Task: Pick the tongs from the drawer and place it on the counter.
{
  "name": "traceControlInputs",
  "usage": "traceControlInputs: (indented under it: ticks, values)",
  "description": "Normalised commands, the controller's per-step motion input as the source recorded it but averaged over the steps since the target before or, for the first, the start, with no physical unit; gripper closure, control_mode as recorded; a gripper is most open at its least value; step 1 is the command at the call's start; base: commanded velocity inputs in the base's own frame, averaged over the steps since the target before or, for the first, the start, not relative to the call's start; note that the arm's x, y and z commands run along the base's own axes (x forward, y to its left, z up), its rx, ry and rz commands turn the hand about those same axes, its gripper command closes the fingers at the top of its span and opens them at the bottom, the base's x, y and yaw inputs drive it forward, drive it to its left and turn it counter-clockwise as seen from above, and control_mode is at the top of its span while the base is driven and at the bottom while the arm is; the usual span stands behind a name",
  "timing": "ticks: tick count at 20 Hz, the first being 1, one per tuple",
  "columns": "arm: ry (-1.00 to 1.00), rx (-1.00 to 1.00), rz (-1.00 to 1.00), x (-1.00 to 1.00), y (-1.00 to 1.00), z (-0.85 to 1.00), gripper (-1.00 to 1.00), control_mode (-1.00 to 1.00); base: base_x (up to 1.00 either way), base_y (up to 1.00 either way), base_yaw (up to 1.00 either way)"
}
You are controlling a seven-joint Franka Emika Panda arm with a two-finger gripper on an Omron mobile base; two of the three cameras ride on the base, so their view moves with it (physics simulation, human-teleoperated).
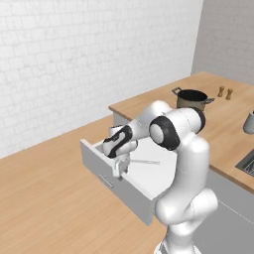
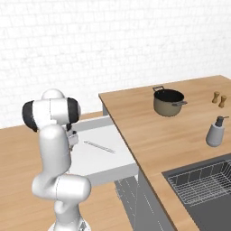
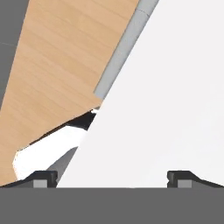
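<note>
Silver-grey tongs (image 1: pixel 145 161) lie in the drawer (image 1: pixel 149 174) beside the spread, empty gripper (image 1: pixel 120 170).

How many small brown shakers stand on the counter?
2: one shaker and a second shaker stand side by side near the counter's far end, beyond the pot.

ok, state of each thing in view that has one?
Wide white-inside pull-out drawer: open.
Thin silver metal tongs: lying flat in the drawer, ungrasped.
Hand: open, empty, low over the drawer's front edge.
Dark two-handled pot: upright on the counter, no lid.
</note>
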Motion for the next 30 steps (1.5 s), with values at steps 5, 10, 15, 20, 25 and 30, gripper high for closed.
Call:
traceControlInputs:
  ticks: [5,10,15,20,25,30]
  values:
    - [0.13,0.01,0.16,-1.00,0.98,-0.04,-1.00,-1.00,0.00,0.00,0.00]
    - [-0.12,-0.01,0.10,-0.34,-0.16,0.96,-1.00,-1.00,0.00,0.00,0.00]
    - [-0.08,0.00,0.09,0.10,-0.91,0.55,-1.00,-1.00,0.00,0.00,0.00]
    - [-0.03,-0.03,0.11,0.50,-0.34,0.00,-1.00,-1.00,0.00,0.00,0.00]
    - [-0.03,-0.02,0.10,0.86,-0.03,-0.14,-1.00,-1.00,0.00,0.00,0.00]
    - [0.04,-0.02,0.00,0.84,0.13,-0.21,-1.00,-1.00,0.00,0.00,0.00]
